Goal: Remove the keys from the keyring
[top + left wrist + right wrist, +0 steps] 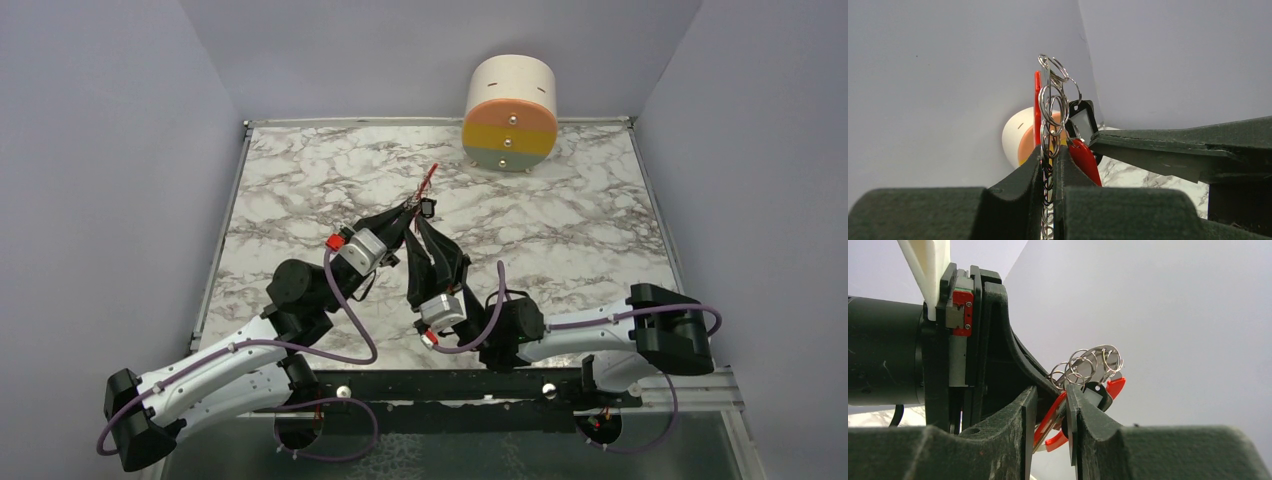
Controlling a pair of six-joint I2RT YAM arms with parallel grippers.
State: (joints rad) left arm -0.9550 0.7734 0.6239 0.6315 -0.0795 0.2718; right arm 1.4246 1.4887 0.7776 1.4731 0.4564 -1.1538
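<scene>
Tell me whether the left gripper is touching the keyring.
Touching. The left wrist view shows the left gripper closed on the keyring, its silver chain pinched between both fingers with no gap.

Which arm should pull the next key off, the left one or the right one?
Right, probably. The left gripper is shut on the keyring, holding it steady, while the right gripper is closing on a red piece beside the dark-headed key.

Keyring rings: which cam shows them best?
Left wrist. The keyring has its silver rings stacked upright above the shut left gripper, sharp against the plain wall. Right wrist shows the keyring too, but its rings are bunched and overlapping. Top external shows only a tiny red sliver and a small black tag of it.
</scene>
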